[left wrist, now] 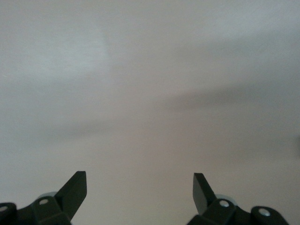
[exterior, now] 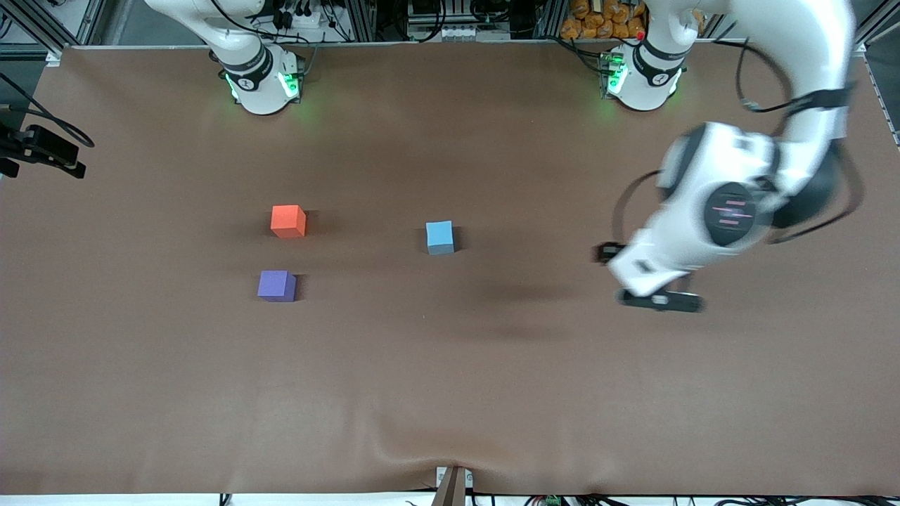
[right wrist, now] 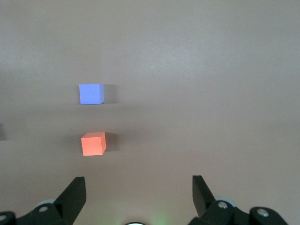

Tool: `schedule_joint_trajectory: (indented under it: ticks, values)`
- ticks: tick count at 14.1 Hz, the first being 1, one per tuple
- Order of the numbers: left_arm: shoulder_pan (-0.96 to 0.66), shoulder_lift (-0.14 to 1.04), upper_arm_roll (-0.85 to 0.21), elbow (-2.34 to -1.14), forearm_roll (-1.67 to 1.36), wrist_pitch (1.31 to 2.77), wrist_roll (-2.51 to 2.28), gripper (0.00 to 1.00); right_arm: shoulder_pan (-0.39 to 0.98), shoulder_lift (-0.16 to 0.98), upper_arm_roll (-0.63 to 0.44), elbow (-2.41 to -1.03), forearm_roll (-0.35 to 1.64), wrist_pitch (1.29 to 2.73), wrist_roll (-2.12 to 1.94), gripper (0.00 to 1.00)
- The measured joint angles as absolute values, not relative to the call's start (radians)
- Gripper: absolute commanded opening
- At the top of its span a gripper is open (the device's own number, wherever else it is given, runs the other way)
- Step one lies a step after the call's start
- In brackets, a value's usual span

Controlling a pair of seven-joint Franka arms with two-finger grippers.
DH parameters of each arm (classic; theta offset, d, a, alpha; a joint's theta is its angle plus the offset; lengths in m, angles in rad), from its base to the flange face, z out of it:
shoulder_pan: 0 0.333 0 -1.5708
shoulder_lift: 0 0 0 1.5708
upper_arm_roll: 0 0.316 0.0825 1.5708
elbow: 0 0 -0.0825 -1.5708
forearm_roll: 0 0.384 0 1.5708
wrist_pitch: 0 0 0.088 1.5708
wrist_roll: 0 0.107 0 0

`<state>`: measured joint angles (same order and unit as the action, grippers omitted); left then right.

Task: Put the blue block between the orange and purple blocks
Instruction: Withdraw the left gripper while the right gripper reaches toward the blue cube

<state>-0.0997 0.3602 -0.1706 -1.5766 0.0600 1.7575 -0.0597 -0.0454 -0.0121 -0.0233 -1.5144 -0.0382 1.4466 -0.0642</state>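
Note:
The light blue block (exterior: 439, 237) sits on the brown table, apart from the other two and toward the left arm's end from them. The orange block (exterior: 288, 221) (right wrist: 93, 143) and the purple block (exterior: 276, 285) (right wrist: 91, 93) lie close together, the purple one nearer the front camera. My left gripper (exterior: 659, 300) (left wrist: 139, 180) hangs open and empty over bare table, toward the left arm's end from the blue block. In the right wrist view my right gripper (right wrist: 138, 183) is open and empty, high above the table near the right arm's base; the front view shows it at its left edge.
A brown cloth (exterior: 450, 379) covers the whole table, with a wrinkle at its front edge. The two arm bases (exterior: 261, 81) (exterior: 643, 77) stand along the back edge. My black right gripper (exterior: 42, 149) juts in at the right arm's end.

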Motion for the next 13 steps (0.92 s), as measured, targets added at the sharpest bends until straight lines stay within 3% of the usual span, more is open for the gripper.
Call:
schedule_joint_trajectory:
  ticks: [4,9,13]
  values:
    - [0.12,0.267,-0.169,-1.71,0.063,1.786,0.26,1.0,-0.045,0.012,-0.024,-1.517,-0.038,1.448,-0.064,1.0]
    - [0.111,0.133,-0.24,-1.964,0.063,1.953,0.189,1.0,-0.022,0.072,-0.019,-1.517,-0.017,1.442,-0.064,1.0]
    - [0.103,0.01,-0.296,-2.105,0.064,1.996,0.095,1.0,0.031,0.075,-0.017,-1.516,0.021,1.442,-0.003,1.0]
